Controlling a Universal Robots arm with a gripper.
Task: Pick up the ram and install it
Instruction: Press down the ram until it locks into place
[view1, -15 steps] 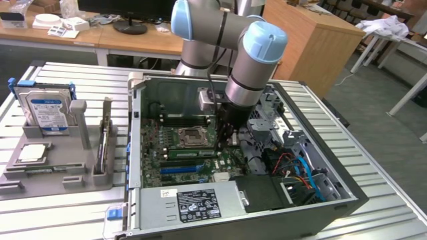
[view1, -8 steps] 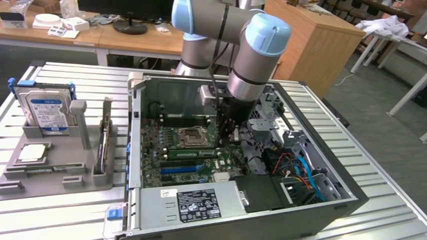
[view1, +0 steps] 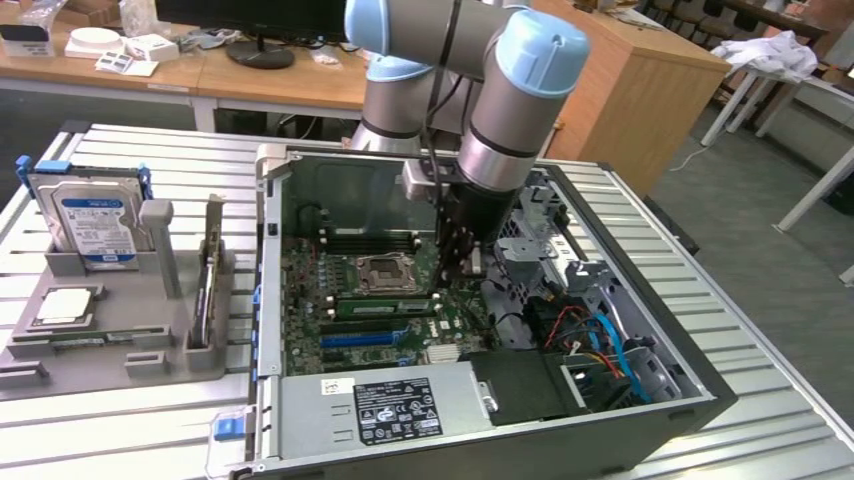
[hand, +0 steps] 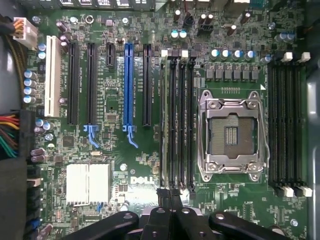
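The ram (hand: 163, 120) is a long thin green stick standing in the memory slot furthest from the open CPU socket (hand: 231, 134), in the slot bank beside it. In the exterior view the ram (view1: 380, 305) shows as a green strip just in front of the socket (view1: 387, 272). My gripper (hand: 167, 196) is shut, its black fingers together over one end of that slot bank. From outside, the gripper (view1: 458, 272) reaches straight down into the open computer case (view1: 274, 300). Whether the fingertips touch the stick I cannot tell.
A grey holder (view1: 80, 350) on the exterior view's left carries a blue-labelled hard drive (view1: 96, 222), a square silver CPU chip (view1: 64, 305) and a thin board on edge (view1: 207, 285). Inside the case are a power supply (view1: 387, 405), coloured cables (view1: 601, 340) and a heatsink (hand: 88, 183).
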